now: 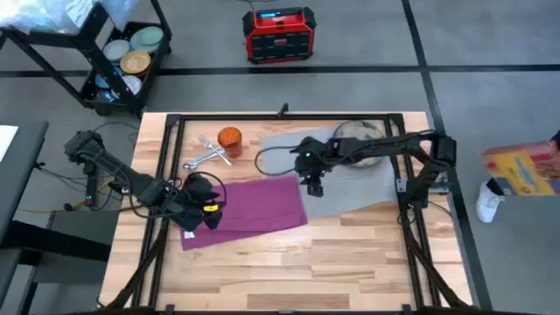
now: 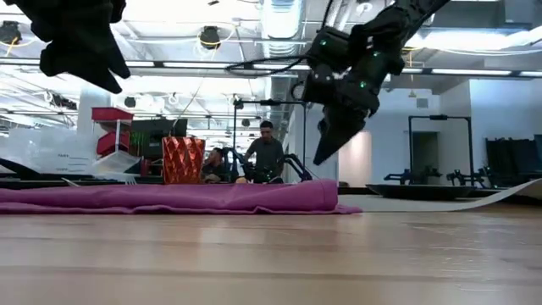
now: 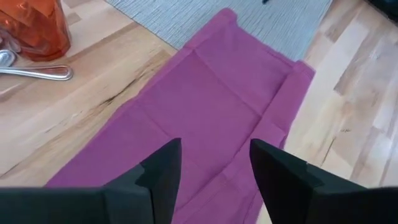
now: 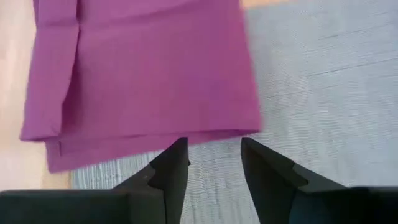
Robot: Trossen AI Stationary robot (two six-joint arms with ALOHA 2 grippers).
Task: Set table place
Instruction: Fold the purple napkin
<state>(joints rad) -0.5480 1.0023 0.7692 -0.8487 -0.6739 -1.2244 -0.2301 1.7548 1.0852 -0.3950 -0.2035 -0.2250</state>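
plate (image 1: 359, 131): mostly hidden under the right arm — only a rim arc shows
cutlery (image 1: 206, 153): beside the orange cup (image 1: 229, 140) — too small to sort fork, knife, spoon
mat (image 1: 350, 179): near edge tucked under the napkin (image 1: 249, 210)

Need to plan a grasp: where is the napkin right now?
High view: the magenta napkin lies flat at table centre, its right edge overlapping the grey mat, between the left claw and right claw.

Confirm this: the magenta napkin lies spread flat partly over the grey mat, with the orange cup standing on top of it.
Not quite. The high view shows the orange cup standing on the bare table beside the cutlery, not on the napkin, which does overlap the grey mat.
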